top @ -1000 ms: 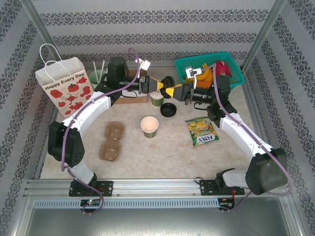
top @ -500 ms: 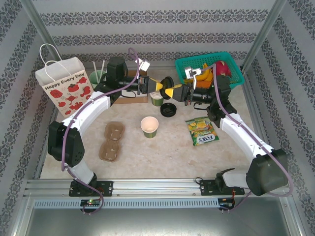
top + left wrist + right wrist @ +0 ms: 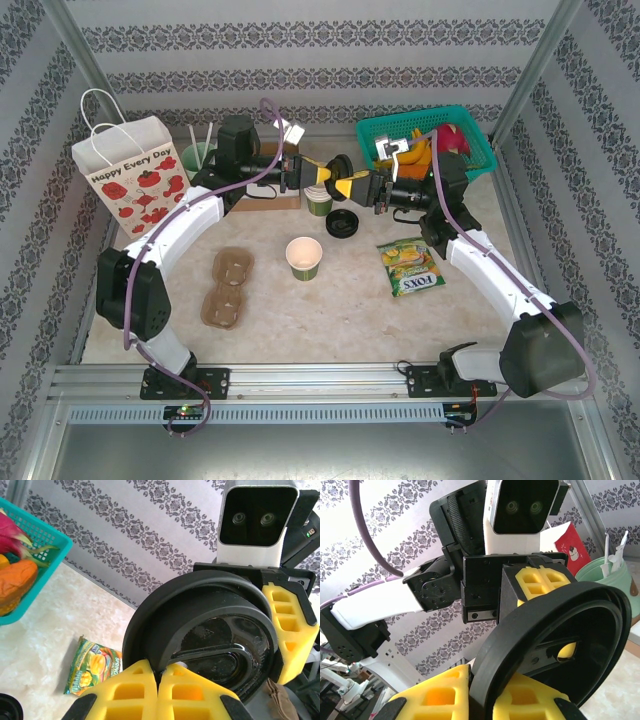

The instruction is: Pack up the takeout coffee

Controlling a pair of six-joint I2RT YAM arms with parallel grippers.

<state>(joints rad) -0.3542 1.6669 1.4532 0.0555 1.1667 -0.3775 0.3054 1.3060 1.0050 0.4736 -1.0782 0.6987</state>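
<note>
Both claws are clamped on the lid mid-air at the back: left claw on one rim, right claw on the opp. rim. Cup sits open at tabletop centre, well apart. I'd let go w/ one claw only, hold lid level, then seat it square on cup.

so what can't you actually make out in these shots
Lid: too small in the top view, masked by the left gripper and right gripper.
Green cup under them: contents, top view, grippers overhang its mouth.
Paper bag: inside, top view, its own walls.
Snack packet: print blurred, left wrist view.
</note>
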